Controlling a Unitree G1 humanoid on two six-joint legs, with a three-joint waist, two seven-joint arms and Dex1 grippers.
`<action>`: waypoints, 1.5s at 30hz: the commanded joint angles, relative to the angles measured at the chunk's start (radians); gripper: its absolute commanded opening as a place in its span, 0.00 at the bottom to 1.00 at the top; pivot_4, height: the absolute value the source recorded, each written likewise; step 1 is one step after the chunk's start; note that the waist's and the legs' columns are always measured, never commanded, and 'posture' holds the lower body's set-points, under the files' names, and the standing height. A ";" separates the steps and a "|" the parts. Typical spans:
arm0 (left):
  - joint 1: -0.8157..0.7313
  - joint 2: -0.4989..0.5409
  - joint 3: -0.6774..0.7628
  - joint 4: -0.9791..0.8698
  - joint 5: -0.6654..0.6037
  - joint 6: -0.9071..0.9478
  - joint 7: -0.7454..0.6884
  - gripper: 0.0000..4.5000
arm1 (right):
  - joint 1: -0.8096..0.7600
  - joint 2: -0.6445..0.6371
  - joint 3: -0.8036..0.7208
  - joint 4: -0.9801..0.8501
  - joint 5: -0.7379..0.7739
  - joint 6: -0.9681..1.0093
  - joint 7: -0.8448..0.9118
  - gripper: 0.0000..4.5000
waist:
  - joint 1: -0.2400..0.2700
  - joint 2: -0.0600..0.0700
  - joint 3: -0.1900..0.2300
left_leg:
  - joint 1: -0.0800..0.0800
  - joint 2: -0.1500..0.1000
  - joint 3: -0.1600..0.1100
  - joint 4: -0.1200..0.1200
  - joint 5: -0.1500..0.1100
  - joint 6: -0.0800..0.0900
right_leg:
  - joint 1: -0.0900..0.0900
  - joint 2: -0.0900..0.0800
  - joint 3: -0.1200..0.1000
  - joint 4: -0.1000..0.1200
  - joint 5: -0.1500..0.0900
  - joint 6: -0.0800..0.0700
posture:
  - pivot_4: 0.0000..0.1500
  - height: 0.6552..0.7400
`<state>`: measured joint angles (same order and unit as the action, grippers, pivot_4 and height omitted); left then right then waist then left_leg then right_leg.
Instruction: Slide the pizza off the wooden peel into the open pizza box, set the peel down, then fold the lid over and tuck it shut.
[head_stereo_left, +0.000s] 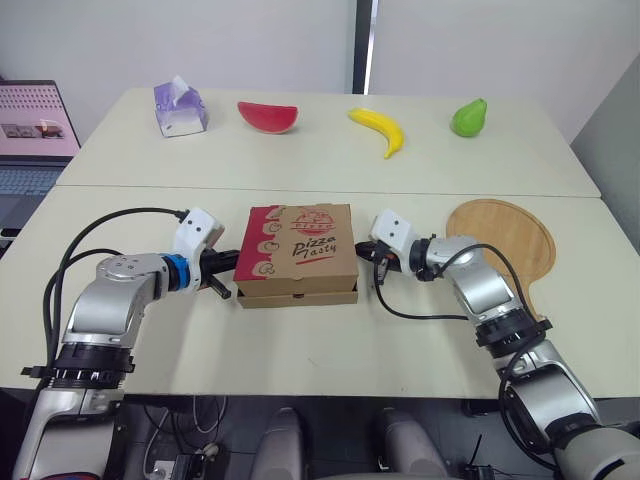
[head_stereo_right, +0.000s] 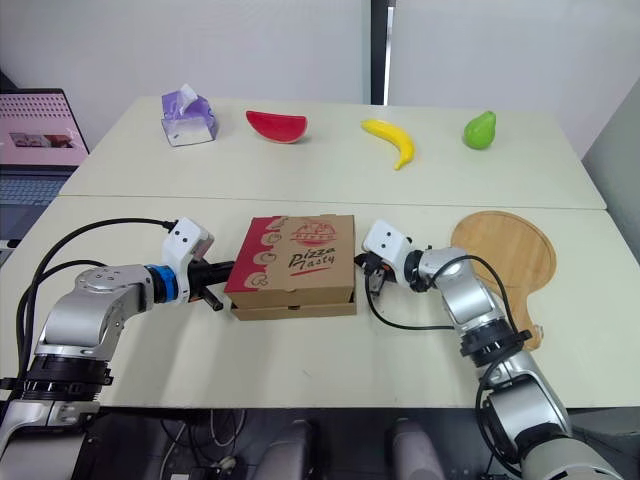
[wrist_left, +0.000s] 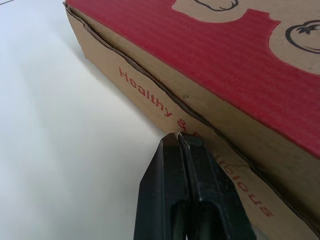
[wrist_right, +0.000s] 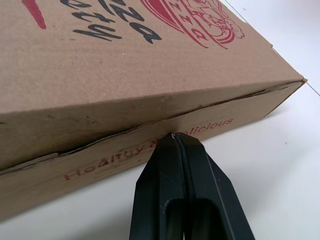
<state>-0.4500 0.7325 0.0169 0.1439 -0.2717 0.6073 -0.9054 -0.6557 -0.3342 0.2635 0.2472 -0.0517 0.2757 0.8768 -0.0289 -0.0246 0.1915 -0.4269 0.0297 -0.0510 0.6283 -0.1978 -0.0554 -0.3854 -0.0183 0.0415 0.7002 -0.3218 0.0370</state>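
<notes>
The pizza box (head_stereo_left: 298, 252) lies on the table with its lid folded down; a thin uneven seam runs along both side walls (wrist_left: 200, 120) (wrist_right: 125, 132). The pizza is hidden inside or out of sight. My left gripper (head_stereo_left: 226, 267) is shut, its tips at the box's left wall (wrist_left: 178, 137). On the opposite side my right gripper (head_stereo_left: 368, 268) is shut too, tips touching the right wall just under the lid's edge (wrist_right: 175, 137). The round wooden peel (head_stereo_left: 505, 235) lies flat and bare to the right of the box.
Along the far table stand a purple tissue box (head_stereo_left: 180, 108), a red watermelon slice (head_stereo_left: 267, 116), a yellow banana (head_stereo_left: 380, 130) and a green pear (head_stereo_left: 468, 117). A laptop (head_stereo_left: 35, 135) sits off the table's left edge. A seam (head_stereo_left: 150, 187) joins the two tables.
</notes>
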 joint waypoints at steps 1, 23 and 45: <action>-0.026 -0.033 -0.042 -0.049 -0.011 -0.012 -0.029 0.00 | 0.015 -0.011 -0.007 -0.093 0.027 0.010 0.010 0.01 | 0.001 0.000 0.000 | 0.000 0.000 0.000 0.000 0.000 0.000 | 0.000 0.000 0.000 0.000 0.000 0.000 | 1.00 1.00; -0.110 0.095 0.088 0.001 -0.077 -0.118 -0.161 0.00 | -0.023 -0.145 -0.191 -0.157 0.247 -0.064 0.137 0.01 | -0.002 0.000 0.000 | 0.000 0.000 0.000 0.000 0.000 0.000 | 0.000 0.000 0.000 0.000 0.000 0.000 | 1.00 1.00; -0.195 0.041 -0.099 -0.047 -0.025 -0.118 -0.260 0.00 | 0.106 -0.164 0.089 -0.435 0.036 -0.176 0.071 0.99 | -0.002 0.000 0.000 | 0.000 0.000 0.000 0.001 0.000 0.000 | 0.000 0.001 0.000 0.000 0.000 0.000 | 1.00 1.00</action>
<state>-0.6181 0.7700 -0.0931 0.0974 -0.2999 0.5107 -1.1580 -0.5315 -0.4997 0.3560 -0.1808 0.0095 0.1334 0.9698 -0.0313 -0.0246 0.1916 -0.4273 0.0300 -0.0515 0.6290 -0.1978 -0.0554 -0.3852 -0.0175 0.0412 0.6998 -0.3219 0.0371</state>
